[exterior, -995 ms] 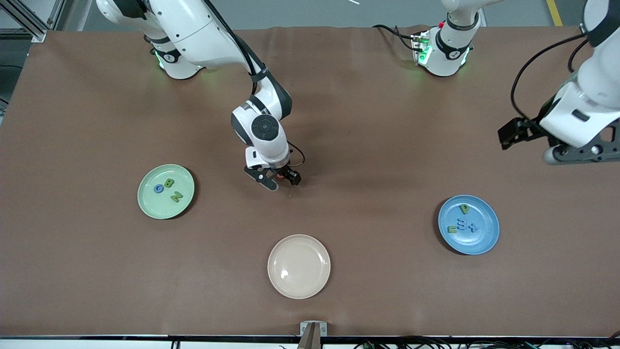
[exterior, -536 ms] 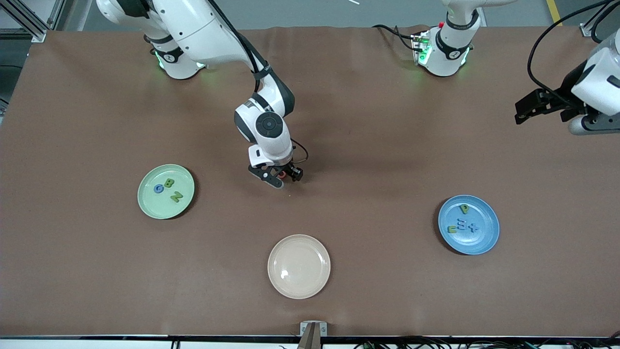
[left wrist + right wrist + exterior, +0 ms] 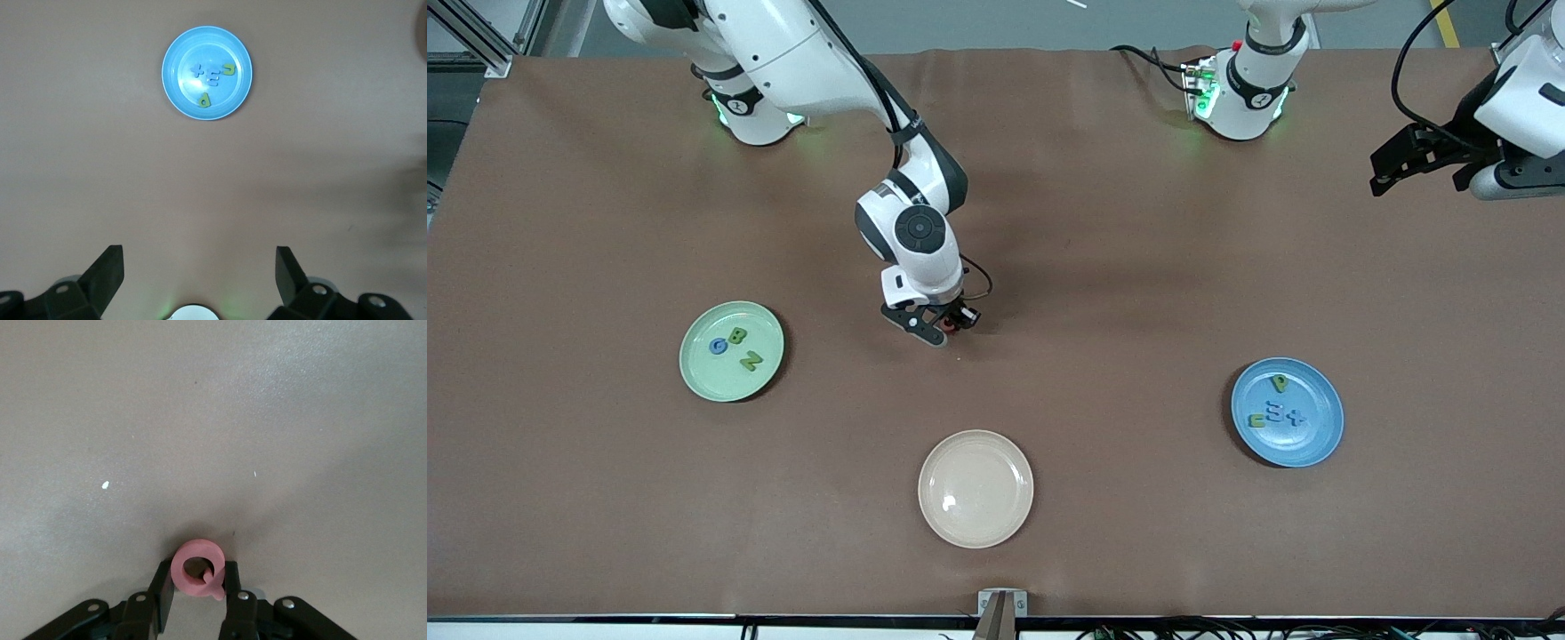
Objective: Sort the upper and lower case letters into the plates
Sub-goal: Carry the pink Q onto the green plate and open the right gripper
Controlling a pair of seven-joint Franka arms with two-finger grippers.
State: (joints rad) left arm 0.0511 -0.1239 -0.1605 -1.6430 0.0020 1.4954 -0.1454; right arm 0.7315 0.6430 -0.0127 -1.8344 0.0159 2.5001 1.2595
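My right claw (image 3: 197, 587) is down at the middle of the desk (image 3: 1120, 293), its fingers (image 3: 162, 592) pressed against both sides of the red Q (image 3: 197, 568). My left claw (image 3: 1392, 169) hangs spread wide and empty over the left arm's end of the desk. The mint plate (image 3: 703, 378) carries the blue G (image 3: 718, 346), green B (image 3: 737, 336) and green N (image 3: 751, 360); the blue plate (image 3: 1307, 449) carries four small letters (image 3: 1278, 409). A beige plate (image 3: 975, 488) lies nearest the front camera.

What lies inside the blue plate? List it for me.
The blue plate holds four small letters: two green letters and two blue letters, lying flat and close together, the blue pair side by side. Nothing covers them.
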